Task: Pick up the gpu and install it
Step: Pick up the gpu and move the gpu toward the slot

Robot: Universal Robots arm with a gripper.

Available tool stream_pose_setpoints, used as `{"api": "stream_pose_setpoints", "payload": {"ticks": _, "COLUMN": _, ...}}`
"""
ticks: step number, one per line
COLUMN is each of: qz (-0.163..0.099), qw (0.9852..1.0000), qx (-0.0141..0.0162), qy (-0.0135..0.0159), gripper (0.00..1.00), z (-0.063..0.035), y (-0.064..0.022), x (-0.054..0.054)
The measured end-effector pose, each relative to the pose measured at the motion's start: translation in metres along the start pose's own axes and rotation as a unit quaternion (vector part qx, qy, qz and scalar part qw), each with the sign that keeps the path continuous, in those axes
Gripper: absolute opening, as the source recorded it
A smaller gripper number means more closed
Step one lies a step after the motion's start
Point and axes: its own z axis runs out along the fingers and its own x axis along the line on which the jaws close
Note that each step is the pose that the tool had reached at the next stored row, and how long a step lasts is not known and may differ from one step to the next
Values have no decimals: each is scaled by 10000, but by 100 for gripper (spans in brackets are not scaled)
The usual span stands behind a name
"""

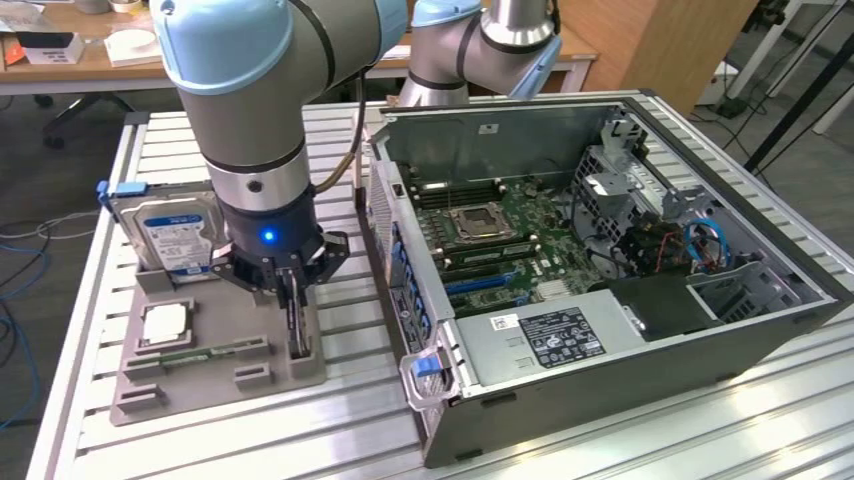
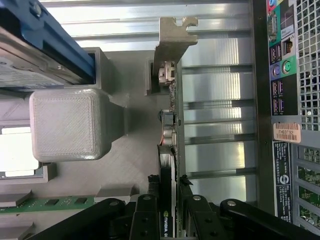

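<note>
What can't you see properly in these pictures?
- Exterior view: the gripper covers the gpu's top.
- Wrist view: the gpu is edge-on, flat sides hidden.
- Exterior view: the arm hides part of the hard drive.
- Wrist view: the writing on the computer case sticker is too small.

arm (image 1: 254, 110): upright, wrist pointing straight down | jaws: low, narrowed, pinching the gpu (image 2: 167, 192) edge

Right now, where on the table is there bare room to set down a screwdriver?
Bare slats on the tray's near side, and the strip beyond the drive. Crowded around the gripper and gpu.
</note>
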Motion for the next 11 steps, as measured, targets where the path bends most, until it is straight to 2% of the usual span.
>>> {"api": "stream_pose_setpoints", "payload": {"ticks": 6, "qz": 0, "qw": 10000, "qx": -1, "qy": -1, "gripper": 26, "z": -2, "y": 0, "x": 0}}
{"api": "stream_pose_setpoints", "payload": {"ticks": 11, "qz": 0, "qw": 10000, "qx": 0, "qy": 1, "gripper": 26, "z": -134, "y": 7, "x": -3}}
